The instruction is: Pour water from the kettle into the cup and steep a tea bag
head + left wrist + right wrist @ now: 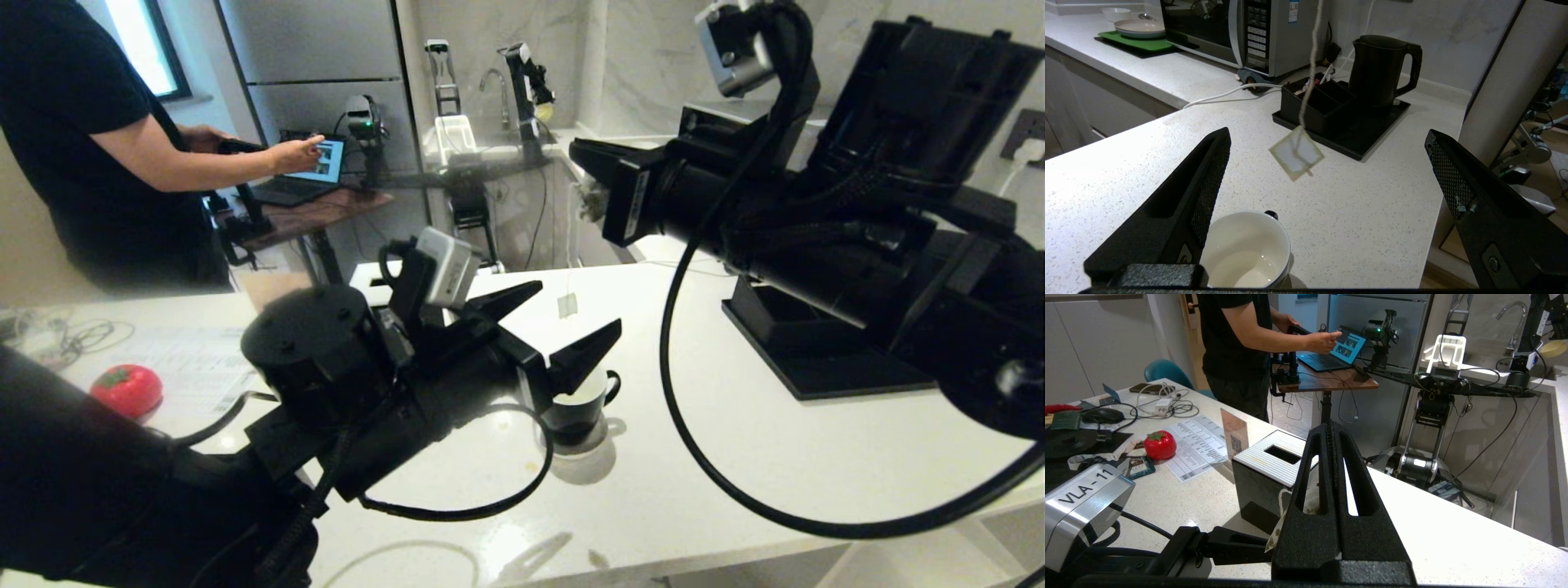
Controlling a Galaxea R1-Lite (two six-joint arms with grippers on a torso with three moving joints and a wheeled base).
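l gripper (563, 327) wide – over cup (1247, 249)

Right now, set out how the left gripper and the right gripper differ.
The left gripper stands wide open above the cup and holds nothing; the right gripper is shut on the tea bag, whose string and paper tag hang down. The left gripper sits low over the counter; the right gripper is raised higher. Both have black, wedge-shaped fingers.
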